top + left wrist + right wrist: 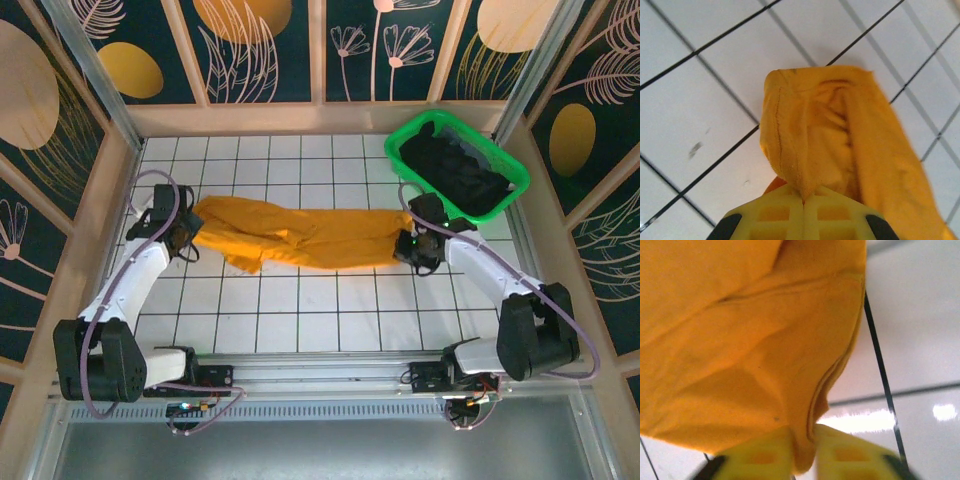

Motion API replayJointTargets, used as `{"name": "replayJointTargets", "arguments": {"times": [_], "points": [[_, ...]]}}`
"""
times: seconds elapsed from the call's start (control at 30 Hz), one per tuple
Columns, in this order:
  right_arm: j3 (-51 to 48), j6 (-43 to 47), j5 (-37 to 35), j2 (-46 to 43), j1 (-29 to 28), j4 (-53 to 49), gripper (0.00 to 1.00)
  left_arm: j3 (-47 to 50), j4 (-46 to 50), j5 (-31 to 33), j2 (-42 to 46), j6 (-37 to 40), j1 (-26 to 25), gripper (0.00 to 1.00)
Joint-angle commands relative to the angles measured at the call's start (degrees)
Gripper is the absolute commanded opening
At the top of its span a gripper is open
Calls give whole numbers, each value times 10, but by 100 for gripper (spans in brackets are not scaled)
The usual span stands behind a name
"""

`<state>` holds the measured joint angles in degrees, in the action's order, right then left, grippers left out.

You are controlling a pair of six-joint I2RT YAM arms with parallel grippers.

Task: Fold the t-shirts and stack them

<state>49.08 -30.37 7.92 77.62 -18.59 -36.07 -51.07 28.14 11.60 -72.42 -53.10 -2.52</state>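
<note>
Orange shirt stretched between two grippers on the table.
The left gripper is clamped on the shirt's left end, and the right gripper pinches the right end, cloth filling the narrow gap between its fingers. Black shirts lie in the basket at the far right.

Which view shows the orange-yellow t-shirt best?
Top external: the orange-yellow t-shirt is seen whole, stretched sideways across the table. Left wrist shows a bunched end pinched between the left fingers. Right wrist shows blurry close-up folds running down between the right fingers.
</note>
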Motion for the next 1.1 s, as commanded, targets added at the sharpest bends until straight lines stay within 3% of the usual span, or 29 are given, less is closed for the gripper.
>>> {"name": "replayJointTargets", "arguments": {"times": [0.0, 0.07, 0.13, 0.2, 0.27, 0.33, 0.63, 0.87, 1.07], "points": [[-4, -9, 40, -5, 4, -31, 48, 20, 10, 22, 5, 16, 3, 0], [25, -20, 12, -3, 23, -15, 56, 22, 6, 25, -4, 22, 3, 0], [50, -29, -4, 26, 48, 4, 52, 21, 3, 23, -12, 27, 3, 0], [70, -35, -15, 65, 59, 27, 36, 19, -2, 22, -19, 28, 3, 0], [85, -39, -35, 108, 60, 47, 12, 17, -7, 19, -25, 28, 3, 0], [98, -40, -46, 146, 59, 62, 1, 13, -10, 19, -29, 29, 3, 0], [197, -9, -81, 278, 63, 58, 0, 2, -18, 12, -47, 32, 3, 0], [289, -10, -86, 339, 71, 54, 12, 1, -20, 10, -52, 31, 3, 0], [383, -6, -71, 425, 82, 37, 9, 1, -20, 7, -54, 30, 3, 0]]}}
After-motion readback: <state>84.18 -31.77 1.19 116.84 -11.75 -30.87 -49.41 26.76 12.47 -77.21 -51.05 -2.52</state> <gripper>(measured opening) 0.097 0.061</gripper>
